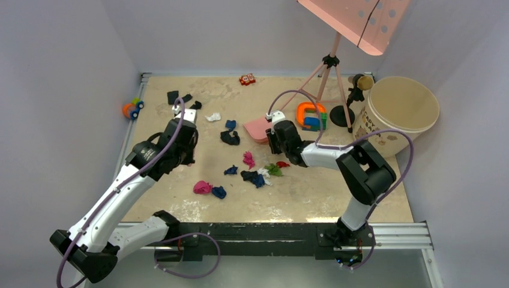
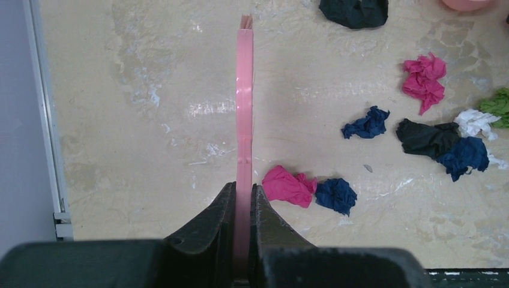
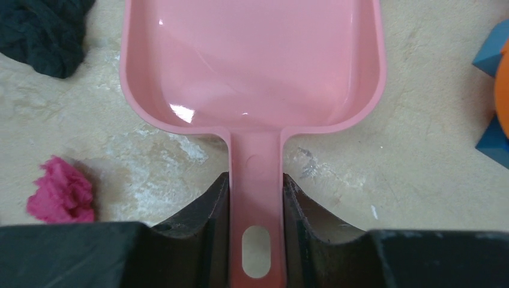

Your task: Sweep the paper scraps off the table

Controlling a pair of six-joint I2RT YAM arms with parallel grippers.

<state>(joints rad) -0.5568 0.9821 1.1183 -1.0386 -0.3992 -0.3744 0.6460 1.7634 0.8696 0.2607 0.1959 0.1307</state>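
Paper scraps lie on the beige table (image 1: 312,192): black strips (image 1: 173,96) at the far left, a white wad (image 1: 213,117), a black wad (image 1: 230,138), and a pink wad (image 1: 248,159). There is also a mixed cluster (image 1: 255,177) and a pink and blue pair (image 1: 210,189). My left gripper (image 1: 183,150) is shut on a thin pink brush (image 2: 244,108), seen edge-on between the jaws (image 2: 243,192), left of the pink wad (image 2: 288,186). My right gripper (image 1: 276,141) is shut on the handle of the pink dustpan (image 1: 258,129), whose empty pan (image 3: 252,60) lies flat ahead of that gripper (image 3: 255,180).
A red-and-white block (image 1: 247,78) sits at the far edge. Orange, blue and green toy pieces (image 1: 311,116) lie right of the dustpan. Another toy (image 1: 132,109) is at the left rail. A tripod stand (image 1: 342,114) and a beige bucket (image 1: 402,111) stand at the far right.
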